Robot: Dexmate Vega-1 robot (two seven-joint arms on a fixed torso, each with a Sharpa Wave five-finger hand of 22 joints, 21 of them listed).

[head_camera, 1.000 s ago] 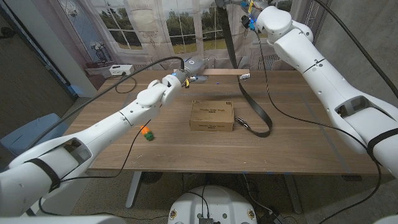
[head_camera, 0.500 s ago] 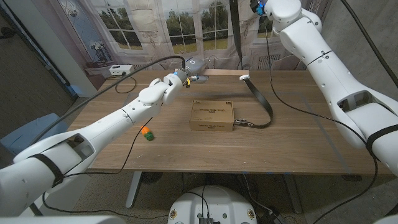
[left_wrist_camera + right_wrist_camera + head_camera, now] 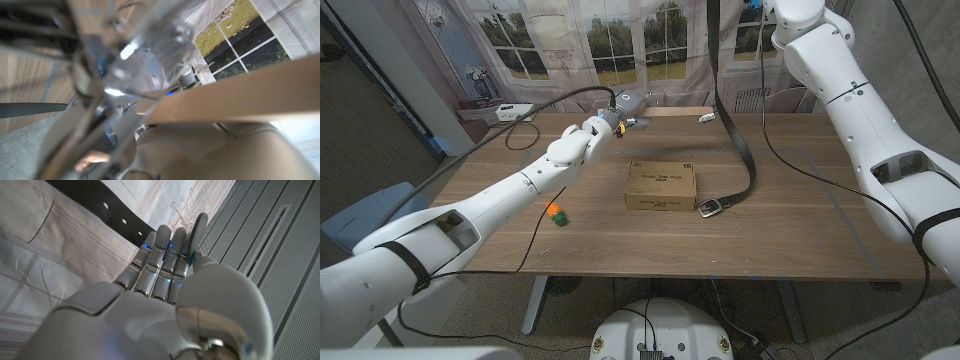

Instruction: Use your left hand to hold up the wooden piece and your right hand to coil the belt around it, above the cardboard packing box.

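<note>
Wooden piece (image 3: 672, 112) gripped at one end by left hand (image 3: 620, 108) beyond cardboard packing box (image 3: 661, 186); belt (image 3: 738, 140) held high by right hand (image 3: 165, 260), buckle trailing beside box; coiling apparently not begun.

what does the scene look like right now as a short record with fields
left robot hand: holds one end of the wooden piece at the table's far edge
right robot hand: raised high, holding the belt
belt: hangs down from above, loops past the box's right side
buckle: on the table, just right of the cardboard box
coiling: no belt wrapped on the wooden piece yet
other: small orange and green thing left of the box
</note>
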